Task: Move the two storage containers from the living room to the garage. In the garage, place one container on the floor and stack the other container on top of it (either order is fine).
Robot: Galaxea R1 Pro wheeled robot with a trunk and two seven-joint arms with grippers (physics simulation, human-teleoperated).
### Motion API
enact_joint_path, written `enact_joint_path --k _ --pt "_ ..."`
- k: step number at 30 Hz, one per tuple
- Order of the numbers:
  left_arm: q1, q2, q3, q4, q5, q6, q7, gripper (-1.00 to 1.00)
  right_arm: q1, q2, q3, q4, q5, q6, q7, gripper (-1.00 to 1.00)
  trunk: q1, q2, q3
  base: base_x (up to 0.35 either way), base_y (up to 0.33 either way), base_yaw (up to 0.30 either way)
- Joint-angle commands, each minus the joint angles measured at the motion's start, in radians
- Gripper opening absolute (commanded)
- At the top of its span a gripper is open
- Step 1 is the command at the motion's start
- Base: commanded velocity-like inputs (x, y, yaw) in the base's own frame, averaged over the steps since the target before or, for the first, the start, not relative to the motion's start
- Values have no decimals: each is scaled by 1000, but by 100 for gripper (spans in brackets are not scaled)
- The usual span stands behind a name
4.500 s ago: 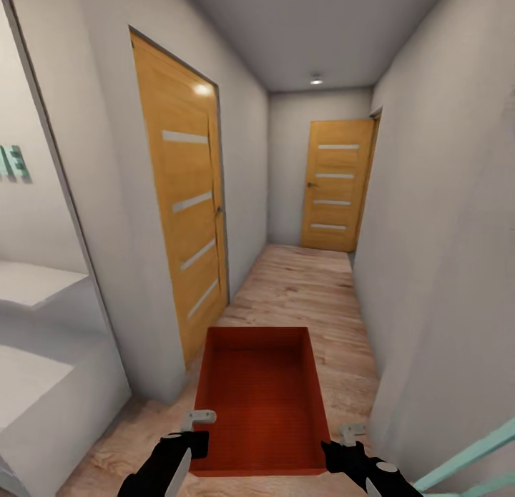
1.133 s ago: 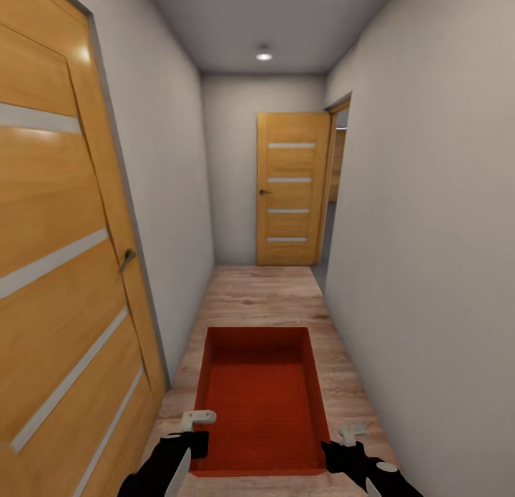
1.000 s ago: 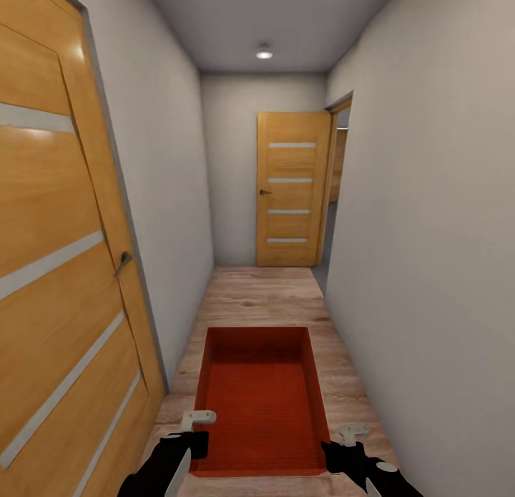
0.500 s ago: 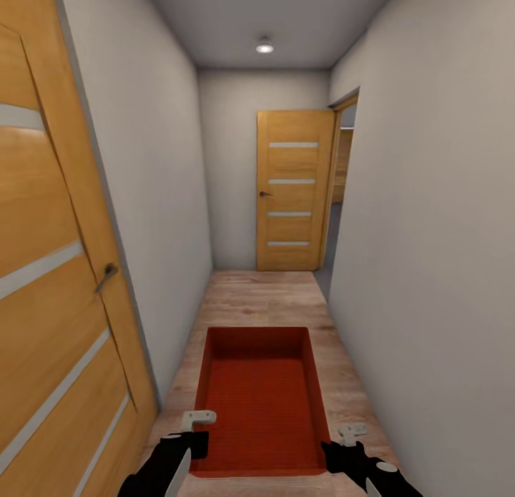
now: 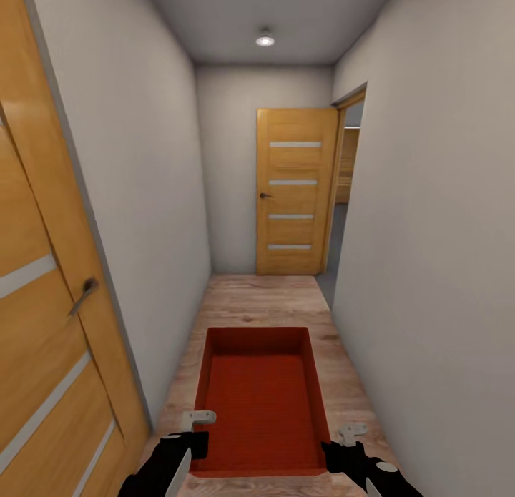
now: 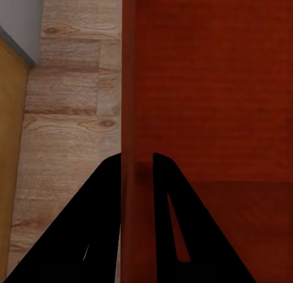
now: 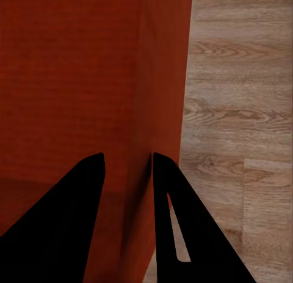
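Pale grey walls close in on both sides of a narrow hallway with a light wood plank floor [image 5: 272,297], and a ceiling spot shines overhead. At the far end stands an open wooden door [image 5: 295,191] with four pale stripes, and just to its right an open doorway [image 5: 347,197] shows a strip of darker grey floor beyond. Another wooden door [image 5: 43,325] with a lever handle fills the near left.

One orange-red storage container [image 5: 261,400] is carried low in front of the robot, held level above the planks, open side up and empty. The left hand [image 5: 187,431] is clamped on its left wall near the near corner; in the left wrist view the two black fingers [image 6: 104,216] sit either side of the thin wall, pinching it. The right hand [image 5: 342,443] grips the right wall the same way, with one finger inside the box and one outside [image 7: 183,228].

By my reckoning the job is early to midway: this first container is out of the living room and in transit, not yet in the garage. It has yet to be set on concrete, and the second container has yet to be fetched and stacked on it. Whether the doorway ahead leads to the garage I cannot tell.
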Motion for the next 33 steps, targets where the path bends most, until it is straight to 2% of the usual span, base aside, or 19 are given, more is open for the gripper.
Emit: enact_joint_path --k 1,33 --pt "-1 -2 50 -5 -22 7 2 -100 0 -1 7 0 -14 -1 2 -100 1 -2 -2 327 0 0" --pt "-1 -4 51 -5 -23 -1 2 -100 0 -1 7 0 -12 -2 0 -100 1 -2 -2 327 0 0"
